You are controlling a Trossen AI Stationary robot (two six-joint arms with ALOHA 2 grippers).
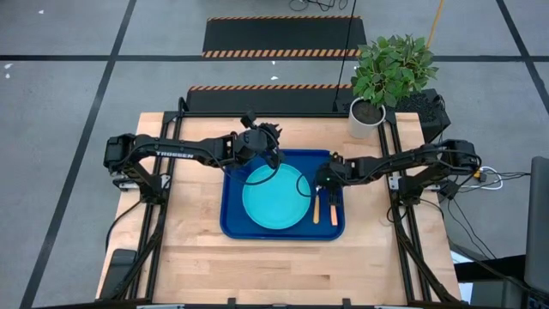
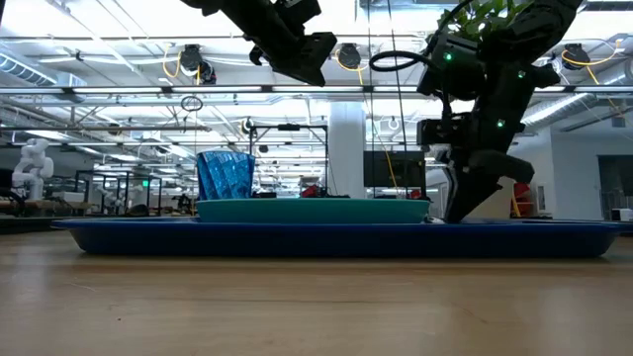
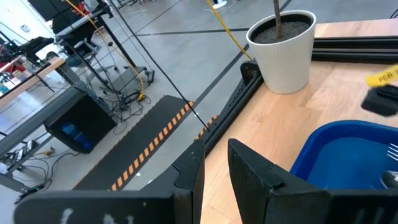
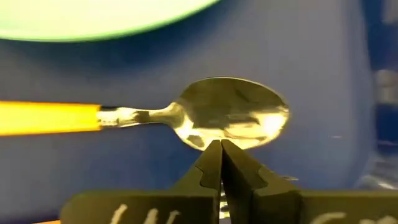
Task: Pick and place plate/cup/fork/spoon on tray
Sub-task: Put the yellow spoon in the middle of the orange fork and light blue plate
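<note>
- Tray [image 1: 236, 225]: glossy blue plastic, rounded corners; holds round cyan plate [image 1: 274, 197], translucent ribbed cup [image 2: 226, 175].
- Spoon [image 4: 205, 115]: polished metal bowl, orange handle, beside plate.
- Right gripper [image 4: 221, 155]: clenched, empty, over spoon.
- Left gripper [image 3: 214, 165]: slightly parted, empty, above tray's far edge.

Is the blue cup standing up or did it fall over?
Standing up. The cup sits upright on the tray, beside the plate.

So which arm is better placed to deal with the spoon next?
Right. The right gripper, shut, sits just at the spoon bowl on the tray; the left gripper hangs raised above the middle of the tray's far edge, facing away.
</note>
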